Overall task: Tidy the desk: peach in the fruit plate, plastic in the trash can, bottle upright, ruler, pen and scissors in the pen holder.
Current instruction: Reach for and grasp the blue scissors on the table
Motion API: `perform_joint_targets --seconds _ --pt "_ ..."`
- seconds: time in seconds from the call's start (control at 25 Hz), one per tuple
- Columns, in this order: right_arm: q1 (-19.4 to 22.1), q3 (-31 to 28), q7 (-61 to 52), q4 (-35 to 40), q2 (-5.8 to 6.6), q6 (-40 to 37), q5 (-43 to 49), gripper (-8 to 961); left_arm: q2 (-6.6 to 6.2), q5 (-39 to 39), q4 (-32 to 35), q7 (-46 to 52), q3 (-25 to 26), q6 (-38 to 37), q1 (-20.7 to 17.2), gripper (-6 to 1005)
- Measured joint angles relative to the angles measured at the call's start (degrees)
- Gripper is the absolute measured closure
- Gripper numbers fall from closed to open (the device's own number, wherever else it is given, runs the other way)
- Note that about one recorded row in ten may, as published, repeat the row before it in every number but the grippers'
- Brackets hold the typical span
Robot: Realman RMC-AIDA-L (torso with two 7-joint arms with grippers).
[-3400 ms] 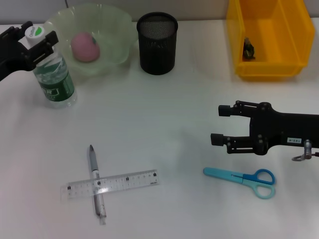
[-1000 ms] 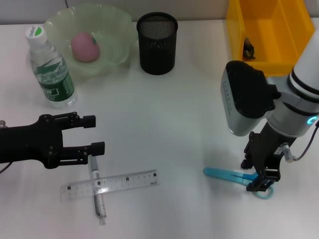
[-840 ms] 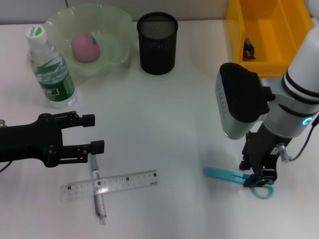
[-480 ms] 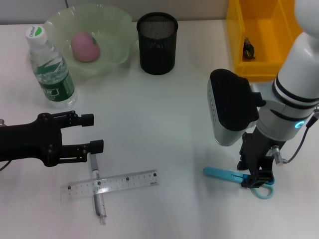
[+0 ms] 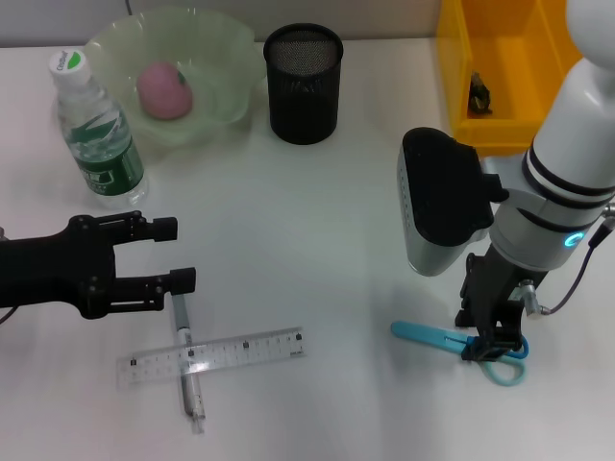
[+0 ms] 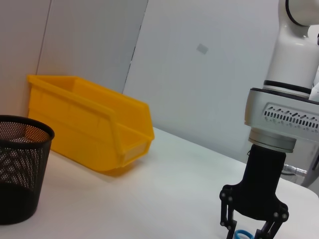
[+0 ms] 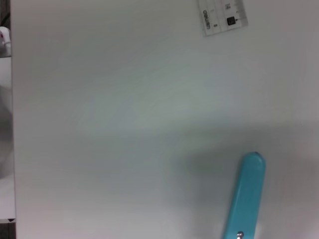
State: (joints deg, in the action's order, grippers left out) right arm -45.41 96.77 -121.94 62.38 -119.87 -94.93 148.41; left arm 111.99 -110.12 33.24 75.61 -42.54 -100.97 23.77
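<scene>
Blue scissors [image 5: 444, 337] lie flat at the front right; their blade shows in the right wrist view [image 7: 243, 194]. My right gripper [image 5: 492, 343] points straight down with fingers closed on the scissors near the handles; the left wrist view shows it too [image 6: 251, 228]. My left gripper [image 5: 177, 254] is open, well above the top end of the pen [image 5: 186, 357], which lies under the clear ruler [image 5: 216, 355]. The bottle [image 5: 96, 134] stands upright. The peach [image 5: 164, 91] sits in the green fruit plate [image 5: 231, 48]. The black mesh pen holder [image 5: 304, 82] stands at the back.
A yellow bin [image 5: 519, 120] with a small dark item [image 5: 479, 94] is at the back right. The ruler's end shows in the right wrist view [image 7: 222, 15]. The pen holder [image 6: 20, 174] and the bin [image 6: 89, 124] show in the left wrist view.
My left gripper left the bottle and moved toward the front, well above the table. My right arm swung upright and lowered onto the scissors, shifting slightly left over the last second.
</scene>
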Motion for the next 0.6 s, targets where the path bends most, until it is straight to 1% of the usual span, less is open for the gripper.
perform_joint_targets --seconds 0.16,0.6 --pt "-0.02 0.1 -1.17 0.03 0.0 0.06 -0.49 573 -0.27 0.0 0.07 -0.09 -0.08 -0.01 0.16 201" --pt "0.38 0.84 -1.76 -0.4 0.0 1.0 -1.58 572 -0.39 0.0 0.07 -0.47 -0.17 0.23 0.23 201"
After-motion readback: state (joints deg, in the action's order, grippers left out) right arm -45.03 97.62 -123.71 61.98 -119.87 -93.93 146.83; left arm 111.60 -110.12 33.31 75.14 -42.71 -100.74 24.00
